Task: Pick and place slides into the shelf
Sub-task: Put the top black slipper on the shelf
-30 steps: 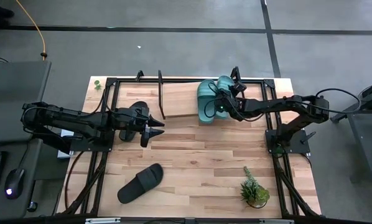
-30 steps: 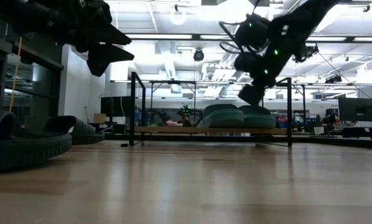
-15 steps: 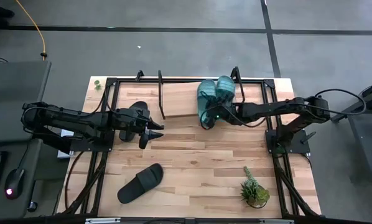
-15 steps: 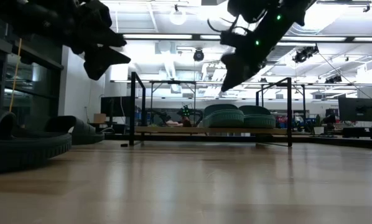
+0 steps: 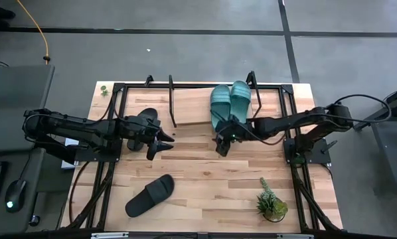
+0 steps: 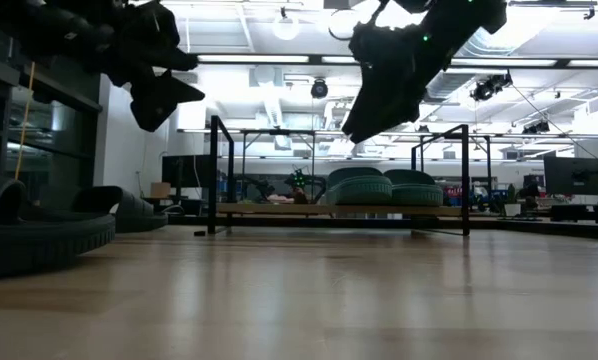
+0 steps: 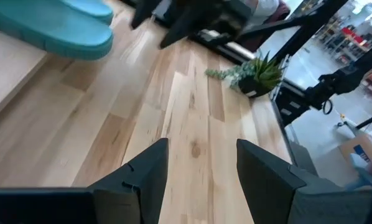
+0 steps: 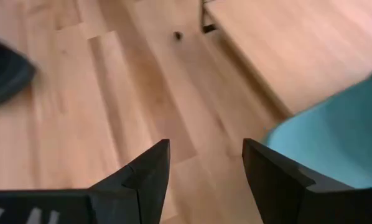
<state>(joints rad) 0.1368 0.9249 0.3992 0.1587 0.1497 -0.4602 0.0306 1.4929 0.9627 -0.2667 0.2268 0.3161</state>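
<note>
Two teal slides [image 5: 229, 103] lie side by side, soles down, on the right part of the shelf's board [image 5: 192, 109]; they also show in the low view [image 6: 379, 188]. One black slide [image 5: 150, 195] lies on the table near the near-left. The other black slide [image 5: 147, 119] lies left of the shelf board, partly under my left arm. My left gripper [image 5: 162, 146] hovers open above the table beside it. My right gripper [image 5: 220, 146] hangs open just off the shelf's near edge, in front of the teal slides [image 8: 335, 143].
A small potted plant [image 5: 271, 204] stands near the table's near-right corner. The shelf's black tube frame [image 5: 171, 99] has upright posts [image 6: 217, 175] around the board. Bare wood [image 5: 205, 172] lies between my right gripper and the near edge.
My right gripper has drawn back from above the teal slides toward the table's near edge and a little left, ending off the shelf. The teal slides stay on the board, lying straighter side by side than before. My left gripper has barely moved.
</note>
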